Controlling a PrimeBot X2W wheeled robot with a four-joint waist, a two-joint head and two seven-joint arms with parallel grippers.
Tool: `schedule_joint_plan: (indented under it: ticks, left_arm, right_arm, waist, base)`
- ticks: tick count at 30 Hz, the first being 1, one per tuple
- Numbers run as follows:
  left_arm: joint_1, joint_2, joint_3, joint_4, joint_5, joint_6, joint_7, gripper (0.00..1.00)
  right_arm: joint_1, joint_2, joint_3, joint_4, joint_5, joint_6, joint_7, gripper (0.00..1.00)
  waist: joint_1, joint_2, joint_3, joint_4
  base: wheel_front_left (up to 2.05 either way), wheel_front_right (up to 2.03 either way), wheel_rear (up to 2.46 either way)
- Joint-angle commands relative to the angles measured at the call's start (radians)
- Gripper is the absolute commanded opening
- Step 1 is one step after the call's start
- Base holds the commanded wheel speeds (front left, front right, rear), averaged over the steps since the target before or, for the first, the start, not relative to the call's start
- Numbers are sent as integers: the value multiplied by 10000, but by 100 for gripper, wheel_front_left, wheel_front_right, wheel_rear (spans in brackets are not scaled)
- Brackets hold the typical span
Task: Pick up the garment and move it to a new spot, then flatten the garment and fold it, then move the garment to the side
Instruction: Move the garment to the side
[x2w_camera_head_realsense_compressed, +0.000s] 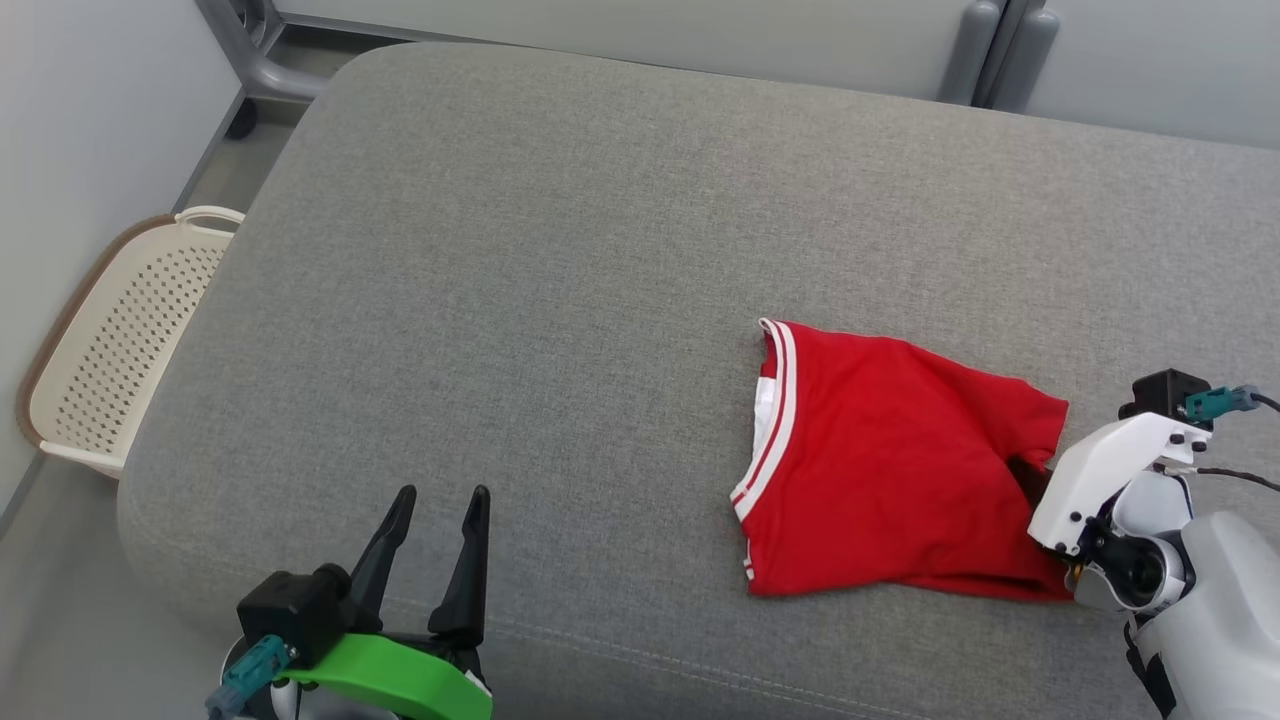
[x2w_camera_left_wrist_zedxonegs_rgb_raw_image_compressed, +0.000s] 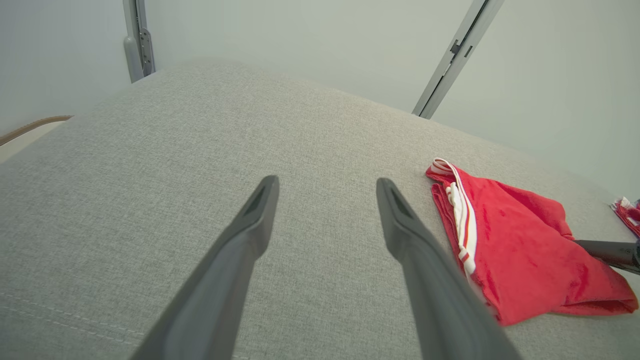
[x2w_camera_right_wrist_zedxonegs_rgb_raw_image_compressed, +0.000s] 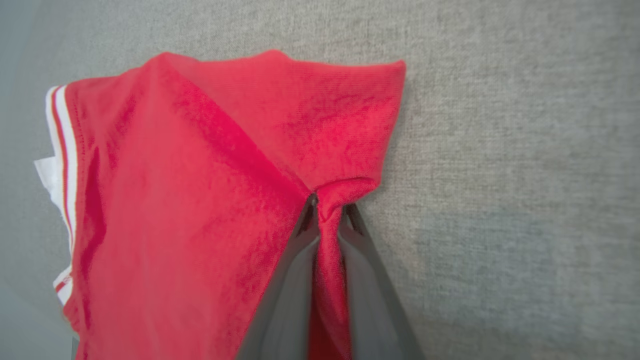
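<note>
Two dark fingers of the right pincer are pressed together on a narrow fold of the red garment. In the right wrist view the cloth bunches into a small knot at their tips and runs down between them. The pinch sits at the garment's right edge, about midway along it. In the head view the white wrist housing leans in over that edge and hides most of the fingers.

The garment lies on the right half of the grey upholstered cushion, loosely doubled over rather than flat. Its white-striped band runs down the left side, facing the middle of the cushion, and a bit of white lining shows beside it. The lower hem is close to the front seam of the cushion.

Well apart from it, at the lower left, the left pincer hovers over bare cushion with its fingers spread wide, holding nothing. Its own wrist view shows the garment off to the right of the fingers, with one dark finger of the other pincer reaching in at the far edge.

Beyond the cushion's left end a cream perforated basket stands on the floor against a pale wall, and a grey metal frame stands behind the back corner.
</note>
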Motion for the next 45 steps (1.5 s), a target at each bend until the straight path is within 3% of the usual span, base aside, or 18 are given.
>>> schedule_joint_plan:
  ticks: [1, 11, 20, 34, 45]
  left_arm:
    - [34, 21, 27, -8, 65, 18, -66, 100]
    - [183, 114, -112, -150, 146, 4, -6, 100]
    - [165, 145, -323, -386, 217, 32, 163, 100]
    - [-387, 165, -404, -532, 400, -8, 241, 100]
    - [-956, 270, -391, -528, 562, -8, 334, 100]
  right_arm:
    - [64, -31, 90, -9, 44, 2, -58, 0]
    - [-166, -800, 420, -794, -90, -3, -415, 0]
    - [11, -1313, 316, -1509, -391, -1, -217, 0]
    - [-586, -1009, 505, -1983, -841, -1, 44, 0]
    - [-1457, -691, 661, -1411, -961, 0, -427, 0]
  waist:
    - [0, 0, -31, -66]
    - [0, 0, -359, -892]
    - [0, 0, -664, -2378]
    - [0, 0, -214, -4962]
    - [0, 0, 260, -5189]
  base:
    - [0, 0, 0]
    - [0, 0, 0]
    - [0, 0, 0]
    - [0, 0, 0]
    - [0, 0, 0]
